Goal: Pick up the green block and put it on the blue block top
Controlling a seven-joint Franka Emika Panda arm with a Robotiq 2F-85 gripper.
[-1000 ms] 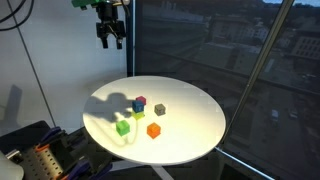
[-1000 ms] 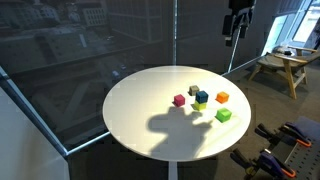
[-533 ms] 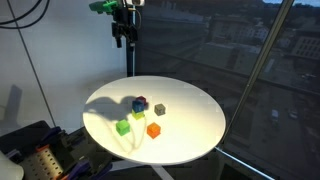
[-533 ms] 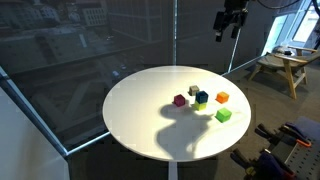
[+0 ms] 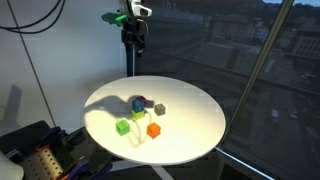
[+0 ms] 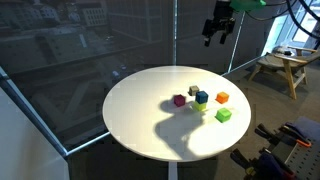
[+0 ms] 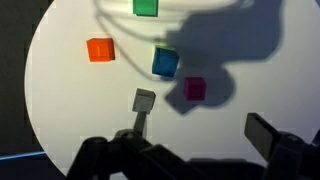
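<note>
The green block (image 5: pixel 122 127) (image 6: pixel 224 115) (image 7: pixel 145 7) lies on the round white table (image 5: pixel 195 125) near its edge, apart from the other cubes. In the middle of the cluster sits the blue block (image 5: pixel 140 104) (image 6: pixel 201 97) (image 7: pixel 165 62), nothing on top of it. My gripper (image 5: pixel 133 38) (image 6: pixel 220 30) (image 7: pixel 200 130) hangs high above the table, open and empty, far from both blocks. In the wrist view its fingers (image 7: pixel 264 130) frame bare tabletop below the cubes.
An orange cube (image 7: pixel 100 49), a gray cube (image 7: pixel 144 99) and a magenta cube (image 7: pixel 195 89) lie around the blue one, with a yellow-green cube (image 5: pixel 138 116) right beneath it. Glass walls stand beside the table. A wooden chair (image 6: pixel 283 66) stands off to one side.
The gripper has travelled sideways, high up, towards a spot over the table, staying open. Its shadow has slid across the tabletop. No cube has moved.
</note>
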